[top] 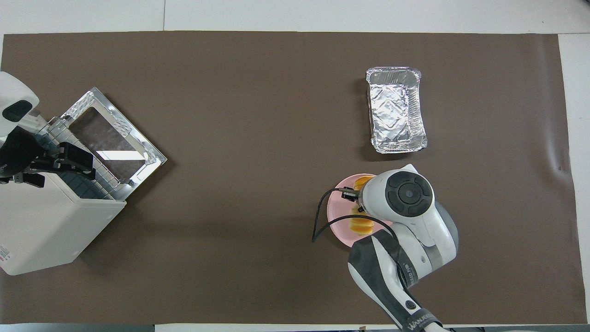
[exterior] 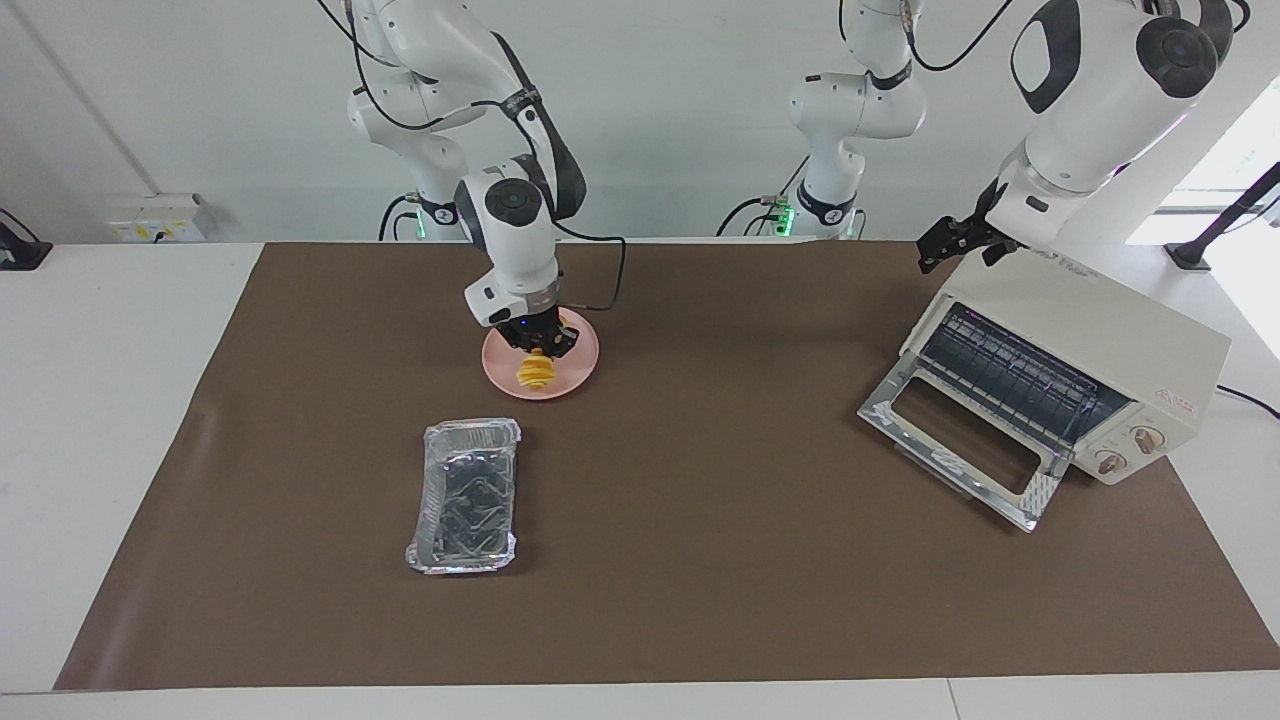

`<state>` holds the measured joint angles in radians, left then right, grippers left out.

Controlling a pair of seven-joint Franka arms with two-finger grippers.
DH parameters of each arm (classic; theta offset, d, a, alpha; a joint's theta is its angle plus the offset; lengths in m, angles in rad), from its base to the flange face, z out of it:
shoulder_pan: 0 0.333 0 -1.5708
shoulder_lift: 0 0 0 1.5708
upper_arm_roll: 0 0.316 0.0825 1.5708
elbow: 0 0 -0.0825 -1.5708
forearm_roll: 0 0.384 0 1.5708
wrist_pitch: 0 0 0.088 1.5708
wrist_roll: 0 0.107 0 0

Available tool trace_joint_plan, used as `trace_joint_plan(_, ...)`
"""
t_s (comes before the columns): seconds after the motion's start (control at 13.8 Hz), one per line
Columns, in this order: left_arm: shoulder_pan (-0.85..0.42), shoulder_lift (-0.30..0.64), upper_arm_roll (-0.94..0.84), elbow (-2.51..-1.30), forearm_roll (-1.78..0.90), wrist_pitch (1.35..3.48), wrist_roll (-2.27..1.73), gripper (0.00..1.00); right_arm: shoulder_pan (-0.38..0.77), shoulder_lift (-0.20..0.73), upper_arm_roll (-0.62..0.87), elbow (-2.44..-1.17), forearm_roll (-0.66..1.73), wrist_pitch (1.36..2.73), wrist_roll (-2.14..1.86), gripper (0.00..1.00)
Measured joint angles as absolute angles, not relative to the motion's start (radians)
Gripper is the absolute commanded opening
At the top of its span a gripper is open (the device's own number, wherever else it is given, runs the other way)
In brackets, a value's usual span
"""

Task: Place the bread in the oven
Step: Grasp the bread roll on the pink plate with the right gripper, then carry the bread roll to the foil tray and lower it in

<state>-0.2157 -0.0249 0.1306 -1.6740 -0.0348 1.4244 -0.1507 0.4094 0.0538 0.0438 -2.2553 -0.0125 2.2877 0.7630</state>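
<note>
The bread point(exterior: 537, 375), a ridged golden-yellow roll, lies on a pink plate point(exterior: 586, 364) near the right arm's base. My right gripper point(exterior: 540, 349) is down on the plate, its fingers drawn in against the roll's middle. From overhead the right wrist covers part of the bread point(top: 359, 224). The cream-white oven point(exterior: 1095, 330) stands at the left arm's end of the table, its glass door point(exterior: 958, 440) dropped open and the wire rack showing. My left gripper point(exterior: 948, 243) hangs open and holding nothing over the oven's top edge.
A crinkled silver foil tray point(exterior: 467, 495) sits farther from the robots than the plate. A brown mat point(exterior: 700, 560) covers the table between plate and oven. The right arm's black cable loops beside the plate point(top: 333, 214).
</note>
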Motion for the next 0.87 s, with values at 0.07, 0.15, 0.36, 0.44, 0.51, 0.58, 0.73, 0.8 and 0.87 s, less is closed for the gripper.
trace_joint_plan(0.07,-0.216,-0.025,0.131,-1.674,-0.035,1.424,-0.151,1.0,0.403,0.057,0.042,-2.197,-0.013,2.231,0.754,0.0)
trace_joint_plan(0.15,-0.216,-0.025,0.131,-1.674,-0.035,1.424,-0.151,1.0,0.39,0.065,0.042,-2.137,-0.012,2.187,0.733,0.0)
trace_joint_plan(0.36,-0.216,-0.025,0.131,-1.674,-0.035,1.424,-0.151,1.0,0.301,0.123,0.039,-1.958,-0.008,2.1,0.586,0.0)
trace_joint_plan(0.44,-0.216,-0.025,0.131,-1.674,-0.035,1.424,-0.151,1.0,0.264,0.152,0.038,-1.902,0.01,2.083,0.53,0.0)
trace_joint_plan(0.51,-0.216,-0.025,0.131,-1.674,-0.035,1.424,-0.151,1.0,0.234,0.184,0.038,-1.847,0.027,2.062,0.486,0.0)
trace_joint_plan(0.58,-0.216,-0.025,0.131,-1.674,-0.035,1.424,-0.151,1.0,0.21,0.225,0.037,-1.778,0.037,2.026,0.453,0.0)
trace_joint_plan(0.73,-0.216,-0.025,0.131,-1.674,-0.035,1.424,-0.151,1.0,0.19,0.34,0.036,-1.603,0.04,1.934,0.423,0.0)
trace_joint_plan(0.8,-0.216,-0.025,0.131,-1.674,-0.035,1.424,-0.151,1.0,0.186,0.408,0.036,-1.52,0.04,1.907,0.414,0.0)
trace_joint_plan(0.87,-0.216,-0.025,0.131,-1.674,-0.035,1.424,-0.151,1.0,0.181,0.468,0.035,-1.462,0.04,1.901,0.396,0.0)
